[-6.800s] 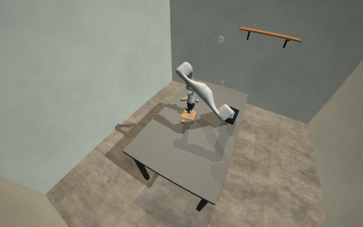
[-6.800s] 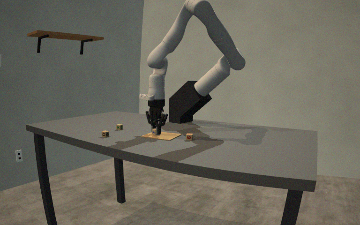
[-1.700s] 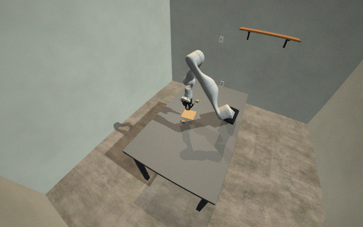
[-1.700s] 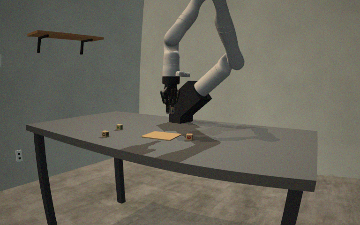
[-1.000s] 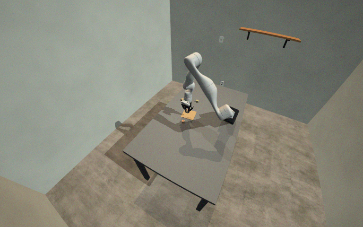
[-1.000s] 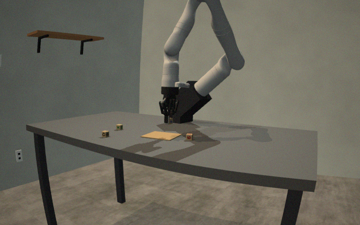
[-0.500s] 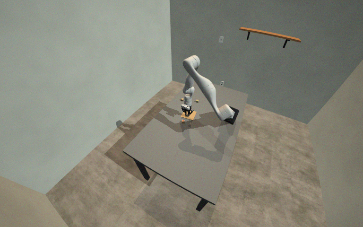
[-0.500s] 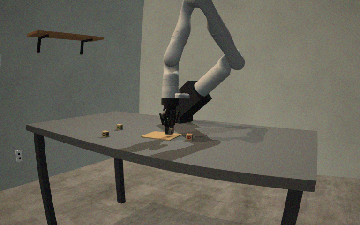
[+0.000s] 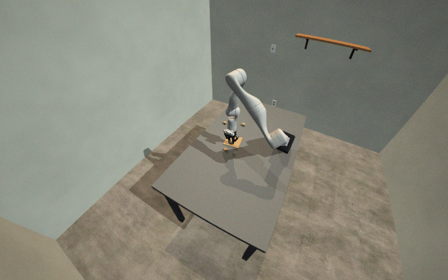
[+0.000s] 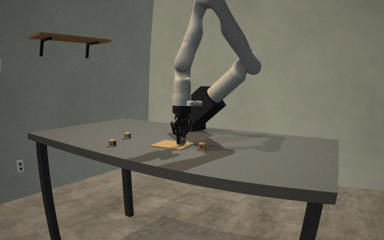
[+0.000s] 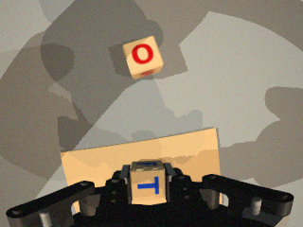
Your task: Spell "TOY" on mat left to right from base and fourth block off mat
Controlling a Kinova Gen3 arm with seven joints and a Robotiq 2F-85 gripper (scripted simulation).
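The worktop (image 10: 254,169) looks like a smooth, matt grey laminate on dull black legs. The mat (image 10: 167,144) lying on it is flat, pale tan and unshiny, like thin board or cork. The T block (image 11: 151,184) and the O block (image 11: 143,57) look like light, plain wood with painted letters, blue on one and red on the other. The arm (image 10: 184,56) has a smooth, off-white shell with a soft satin sheen, like moulded plastic. The gripper (image 11: 151,199) is matt black, and its jaws look like hard plastic or anodised metal. On the wall, a shelf (image 10: 67,37) shows warm brown wood on black brackets. The floor (image 10: 169,220) is mottled and dull, like worn concrete.
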